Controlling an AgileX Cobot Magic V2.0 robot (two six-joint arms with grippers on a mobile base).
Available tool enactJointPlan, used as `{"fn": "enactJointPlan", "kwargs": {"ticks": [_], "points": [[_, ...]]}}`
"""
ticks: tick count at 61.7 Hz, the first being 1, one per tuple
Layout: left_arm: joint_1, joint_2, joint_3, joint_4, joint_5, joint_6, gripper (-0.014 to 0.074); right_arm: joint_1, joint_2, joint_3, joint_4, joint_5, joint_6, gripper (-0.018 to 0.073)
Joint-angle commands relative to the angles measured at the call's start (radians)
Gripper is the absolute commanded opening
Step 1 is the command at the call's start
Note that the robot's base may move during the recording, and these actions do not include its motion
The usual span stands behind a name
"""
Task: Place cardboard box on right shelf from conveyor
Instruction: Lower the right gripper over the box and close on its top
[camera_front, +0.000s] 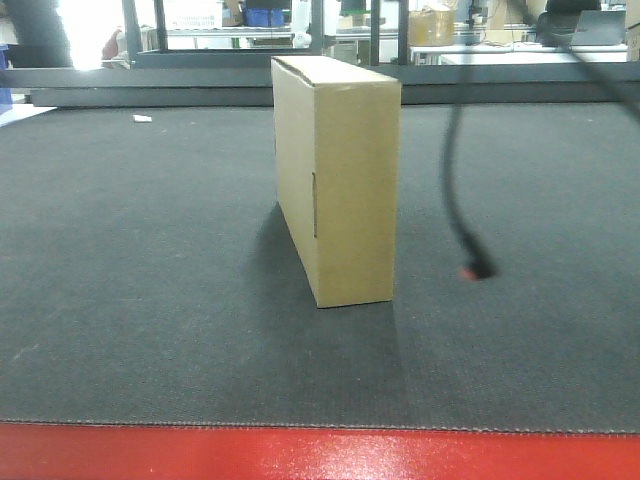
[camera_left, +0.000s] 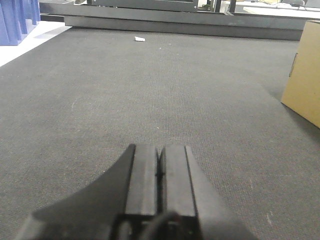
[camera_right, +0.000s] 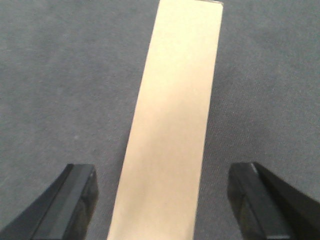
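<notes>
Right gripper (camera_right: 162, 172) hangs wide-spread above the cardboard box (camera_right: 177, 90)'s narrow top.

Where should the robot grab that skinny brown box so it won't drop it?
Probably from above, pinching its two broad faces near the top edge. The cardboard box stands upright on a narrow edge, slim enough for the open right gripper above it.

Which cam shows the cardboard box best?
Exterior front-facing: the whole cardboard box stands upright on the conveyor, slot visible. Left wrist catches only a corner; right wrist only its narrow top.
</notes>
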Motion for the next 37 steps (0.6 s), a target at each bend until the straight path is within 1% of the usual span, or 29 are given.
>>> {"fn": "enactJointPlan", "kwargs": {"ticks": [1, 8, 19, 37], "points": [[-0.001, -0.015, 0.008, -0.006, -0.088, 0.0, -0.0116, 0.005, 0.001, -0.092, -0.046, -0.013, 0.023, 0.0623], [-0.001, -0.015, 0.008, -0.006, -0.088, 0.0, -0.0116, 0.005, 0.038, -0.116, -0.049, -0.022, 0.043, 0.0623], [-0.001, -0.015, 0.008, -0.006, -0.088, 0.0, -0.0116, 0.002, 0.085, -0.116, -0.076, -0.025, 0.045, 0.0623], [-0.001, -0.015, 0.008, -0.006, -0.088, 0.0, -0.0116, 0.0, 0.135, -0.116, -0.072, -0.002, 0.045, 0.0618]]}}
